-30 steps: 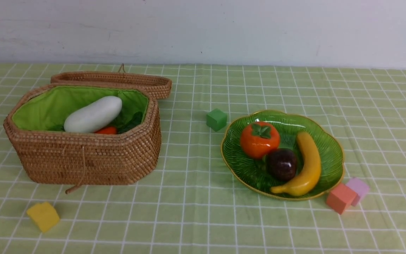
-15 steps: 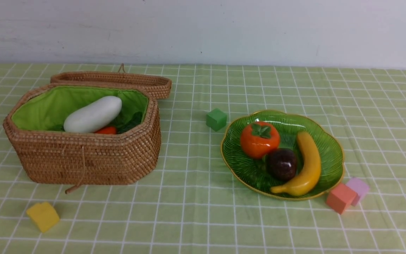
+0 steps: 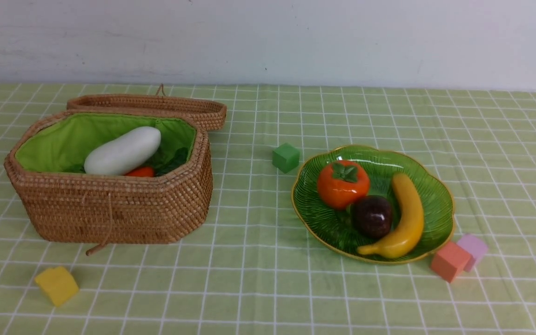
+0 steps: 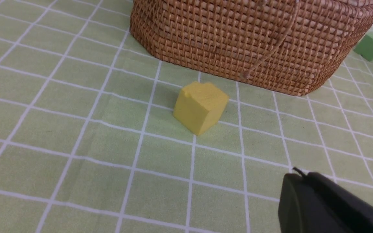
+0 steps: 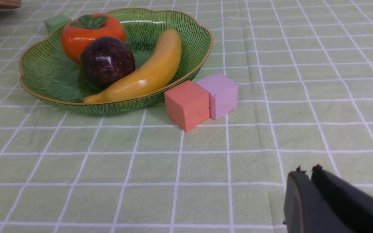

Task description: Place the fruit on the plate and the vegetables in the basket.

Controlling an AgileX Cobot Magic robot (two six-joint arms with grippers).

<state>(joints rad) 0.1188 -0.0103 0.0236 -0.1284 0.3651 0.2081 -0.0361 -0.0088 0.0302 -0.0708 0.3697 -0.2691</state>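
Rough woven wicker basket (image 3: pixel 110 209), glossy ribbed glass plate (image 3: pixel 324 223), matt foam cubes (image 3: pixel 57 284), checked cloth (image 3: pixel 258 288).

Foam cubes: green (image 3: pixel 285 157), yellow (image 3: pixel 57 285), orange (image 3: pixel 450 261), lilac (image 3: pixel 472 249)

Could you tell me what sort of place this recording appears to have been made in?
Probably a staged tabletop test bench, not a real kitchen: a green checked tablecloth against a bare white wall, toy produce in a wicker basket and glass plate, and a loose yellow foam cube.

Both my arms out of front view. My left gripper (image 4: pixel 298 176) low over tablecloth (image 4: pixel 76 129), fingers pressed together, empty. My right gripper (image 5: pixel 306 173) low over same tablecloth, fingers nearly together, empty.
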